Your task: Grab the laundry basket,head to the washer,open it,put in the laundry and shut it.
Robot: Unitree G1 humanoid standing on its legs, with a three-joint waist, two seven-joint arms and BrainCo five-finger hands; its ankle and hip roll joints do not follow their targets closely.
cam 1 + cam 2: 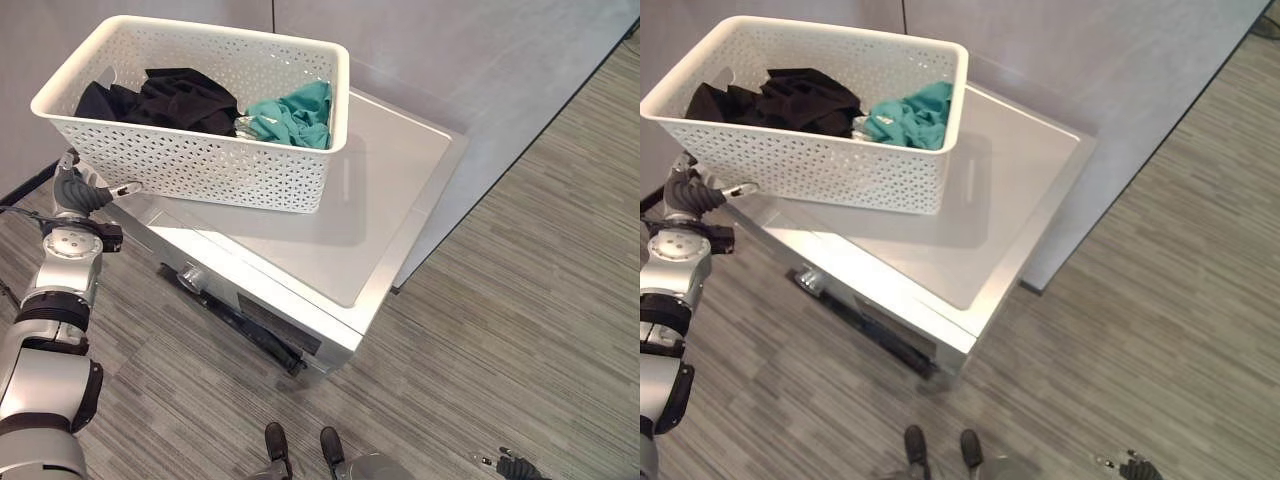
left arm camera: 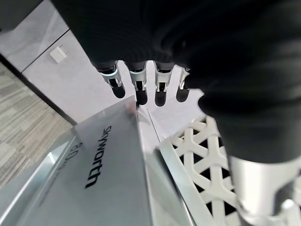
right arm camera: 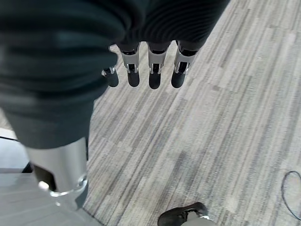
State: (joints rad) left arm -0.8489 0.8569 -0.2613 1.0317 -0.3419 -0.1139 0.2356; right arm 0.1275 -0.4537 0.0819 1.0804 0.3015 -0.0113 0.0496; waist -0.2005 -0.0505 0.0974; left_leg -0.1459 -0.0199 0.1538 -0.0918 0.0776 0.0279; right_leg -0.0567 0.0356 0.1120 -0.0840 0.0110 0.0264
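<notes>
A white perforated laundry basket [image 1: 200,165] stands on the left part of the silver washer's top [image 1: 340,230]. It holds black clothes [image 1: 170,100] and a teal garment [image 1: 295,115]. My left hand [image 1: 82,190] is at the basket's lower left corner, beside the washer's left edge. Its fingers [image 2: 137,87] are straight and open, just off the basket's wall [image 2: 197,155] and above the washer top [image 2: 94,188]. The washer's dark door [image 1: 235,322] on the front is shut. My right hand [image 1: 515,467] hangs low at the right over the floor, its fingers [image 3: 155,70] open and empty.
A grey wall [image 1: 450,50] runs behind the washer, with a socket [image 2: 58,53] on it. Striped wood-look floor [image 1: 520,300] spreads to the right and in front of the washer.
</notes>
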